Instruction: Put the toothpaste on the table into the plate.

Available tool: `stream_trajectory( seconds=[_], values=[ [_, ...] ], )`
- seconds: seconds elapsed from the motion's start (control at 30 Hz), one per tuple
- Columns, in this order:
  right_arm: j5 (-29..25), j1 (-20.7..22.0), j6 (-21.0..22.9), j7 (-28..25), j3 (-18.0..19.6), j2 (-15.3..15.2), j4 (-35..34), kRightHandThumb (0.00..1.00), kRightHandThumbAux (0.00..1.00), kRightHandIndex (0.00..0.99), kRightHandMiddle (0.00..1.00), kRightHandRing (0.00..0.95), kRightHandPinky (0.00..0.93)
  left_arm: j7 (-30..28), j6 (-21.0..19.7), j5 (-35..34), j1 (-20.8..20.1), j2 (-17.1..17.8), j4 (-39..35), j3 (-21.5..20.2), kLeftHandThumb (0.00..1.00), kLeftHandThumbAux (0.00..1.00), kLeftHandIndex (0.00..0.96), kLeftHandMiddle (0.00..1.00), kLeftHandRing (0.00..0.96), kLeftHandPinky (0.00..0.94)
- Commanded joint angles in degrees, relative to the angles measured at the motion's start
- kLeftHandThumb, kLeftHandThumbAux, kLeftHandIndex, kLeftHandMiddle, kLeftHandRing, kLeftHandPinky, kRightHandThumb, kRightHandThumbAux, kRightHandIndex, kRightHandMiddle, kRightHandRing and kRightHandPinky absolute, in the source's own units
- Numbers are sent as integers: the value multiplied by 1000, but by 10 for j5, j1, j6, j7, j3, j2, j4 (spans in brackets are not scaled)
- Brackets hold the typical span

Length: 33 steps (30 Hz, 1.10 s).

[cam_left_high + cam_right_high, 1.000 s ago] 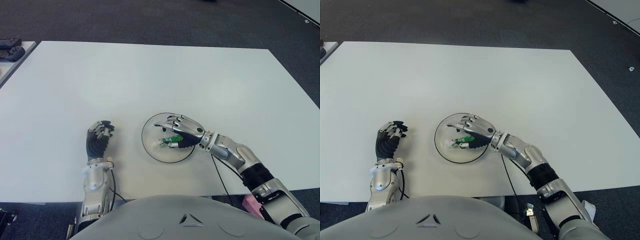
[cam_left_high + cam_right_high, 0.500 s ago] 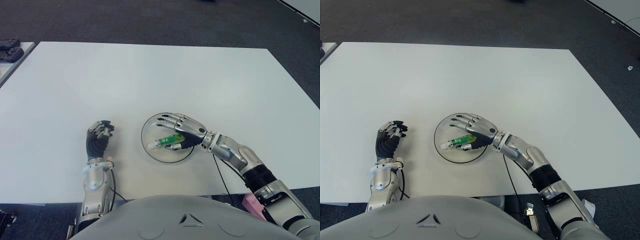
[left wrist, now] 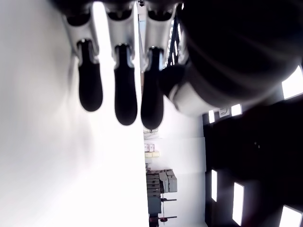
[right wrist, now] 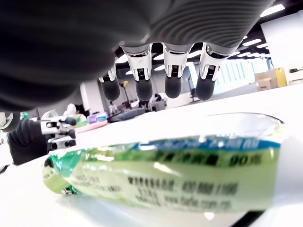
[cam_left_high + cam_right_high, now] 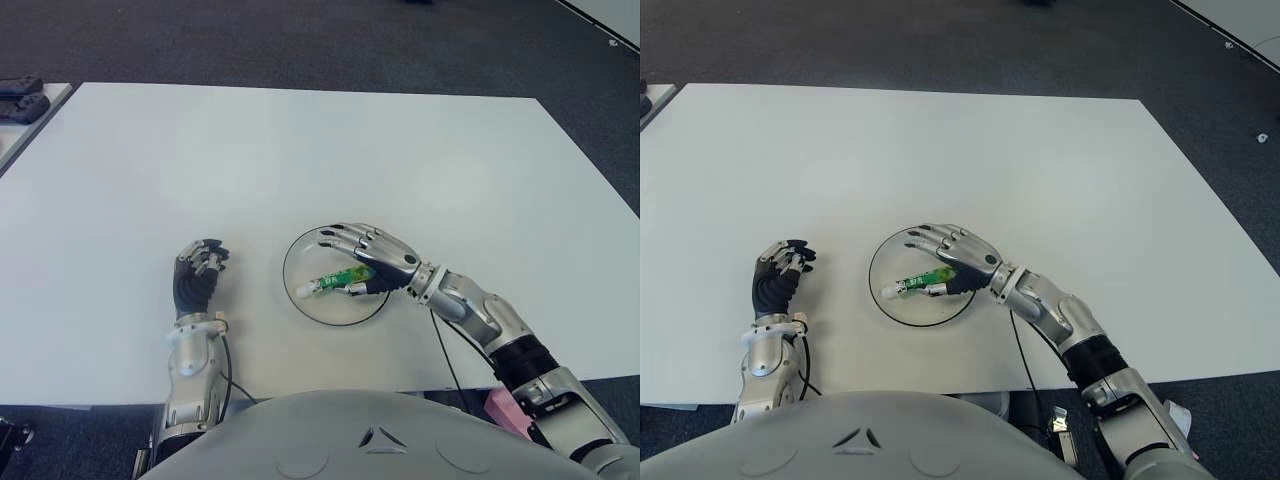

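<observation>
A green and white toothpaste tube [image 5: 335, 281] lies flat inside the clear round plate [image 5: 292, 295], its white cap pointing to my left. My right hand [image 5: 350, 262] hovers over the plate's right half, open, its fingers [image 4: 144, 87] spread above the tube [image 4: 165, 170] and gripping nothing. The thumb sits close beside the tube's right end; I cannot tell whether they touch. My left hand [image 5: 198, 272] shows to the left of the plate with its fingers curled and nothing in them.
The white table [image 5: 300, 150] stretches wide behind and to both sides of the plate. Black controllers [image 5: 20, 100] sit on a neighbouring table at the far left. A pink object [image 5: 500, 405] shows below the table's front edge at the right.
My right hand's fingers have uncurled and lifted off the toothpaste, which now lies in the plate. The hand has drawn slightly to the right. The left hand has not moved.
</observation>
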<state>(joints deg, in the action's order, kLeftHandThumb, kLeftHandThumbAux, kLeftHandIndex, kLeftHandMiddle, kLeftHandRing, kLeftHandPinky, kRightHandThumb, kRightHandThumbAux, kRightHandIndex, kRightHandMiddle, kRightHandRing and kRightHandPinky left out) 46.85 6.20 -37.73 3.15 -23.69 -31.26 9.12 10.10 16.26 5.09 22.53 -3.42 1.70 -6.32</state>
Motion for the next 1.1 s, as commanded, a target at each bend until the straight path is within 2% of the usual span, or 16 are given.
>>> stream_trajectory(
  seconds=[0.03, 0.1, 0.23, 0.33, 0.4, 0.47, 0.53, 0.7, 0.77, 0.9, 1.0, 1.1],
  values=[
    [-36, -20, 11, -7, 20, -1, -14, 305, 176, 0, 0, 0, 0, 4, -3, -2, -4, 0, 17, -2, 706, 720, 430, 515, 500, 495],
    [-52, -23, 11, -8, 23, 6, -11, 300, 188, 0, 0, 0, 0, 4, -2, -2, -4, 0, 19, -3, 706, 720, 430, 515, 500, 496],
    [-126, -30, -35, 26, 45, 31, 19, 234, 283, 0, 0, 0, 19, 6, 0, 1, -6, 2, 22, -4, 706, 720, 430, 517, 503, 504],
    [-182, -6, -93, 53, 62, 56, 99, 161, 375, 0, 0, 0, 72, 6, 1, 1, -7, 3, 23, -4, 706, 720, 430, 517, 505, 507],
    [-208, -8, -106, 60, 72, 71, 114, 123, 428, 0, 0, 0, 102, 5, 2, 1, -8, 3, 25, -4, 706, 720, 430, 517, 505, 508],
    [-247, -22, -95, 58, 87, 91, 111, 65, 516, 4, 17, 24, 124, 5, 4, 0, -8, 4, 26, -4, 706, 720, 430, 515, 503, 508],
    [-269, -30, -85, 53, 100, 99, 105, 39, 555, 9, 29, 37, 130, 5, 5, 0, -9, 5, 28, -5, 705, 720, 430, 514, 502, 508],
    [-280, -49, -75, 67, 134, 119, 80, 6, 654, 66, 88, 86, 154, 5, 7, 1, -13, 7, 33, -6, 706, 721, 430, 511, 498, 505],
    [-292, -54, -72, 98, 156, 151, 88, 2, 708, 92, 110, 102, 159, 6, 7, 0, -14, 7, 35, -7, 706, 721, 430, 511, 498, 506],
    [-324, -64, -63, 133, 190, 197, 108, 0, 780, 130, 145, 129, 173, 6, 7, 0, -18, 7, 40, -7, 707, 720, 430, 514, 498, 505],
    [-341, -67, -49, 139, 205, 219, 108, 13, 810, 143, 160, 144, 186, 4, 9, -3, -19, 7, 42, -8, 707, 720, 431, 515, 499, 506],
    [-368, -69, -23, 153, 230, 246, 107, 96, 803, 153, 170, 157, 219, 0, 10, -8, -20, 7, 43, -8, 707, 720, 431, 514, 497, 508]
  ],
)
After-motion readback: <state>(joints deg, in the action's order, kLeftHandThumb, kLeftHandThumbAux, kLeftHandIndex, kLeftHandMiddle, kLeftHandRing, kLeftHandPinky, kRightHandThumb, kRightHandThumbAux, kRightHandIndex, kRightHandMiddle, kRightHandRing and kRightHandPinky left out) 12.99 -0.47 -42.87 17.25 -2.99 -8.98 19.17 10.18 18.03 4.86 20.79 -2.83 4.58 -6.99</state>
